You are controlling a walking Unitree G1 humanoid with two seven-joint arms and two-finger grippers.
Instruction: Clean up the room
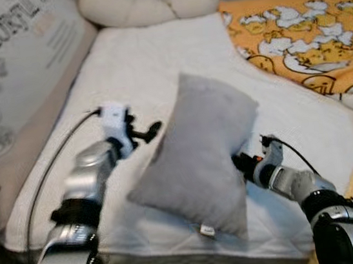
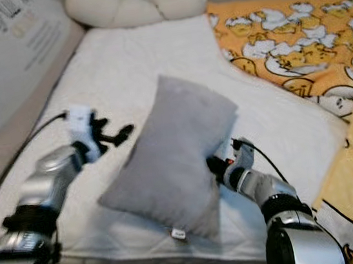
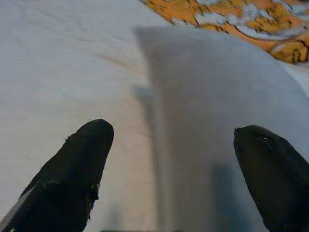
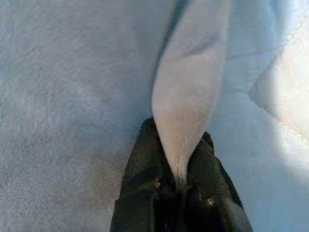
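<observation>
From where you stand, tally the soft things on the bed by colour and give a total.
Grey: 1, the grey pillow, pinched by the right gripper
Cream: 1, the cream bolster at the head of the bed
Orange: 1, the orange duck-print blanket
Yellow: 1, the pale yellow blanket at the right edge of the bed
Total: 4

A plump grey pillow [image 1: 200, 156] is held tilted above the white mattress [image 1: 122, 67], its right edge pinched (a small tag is seen at its lower corner).
</observation>
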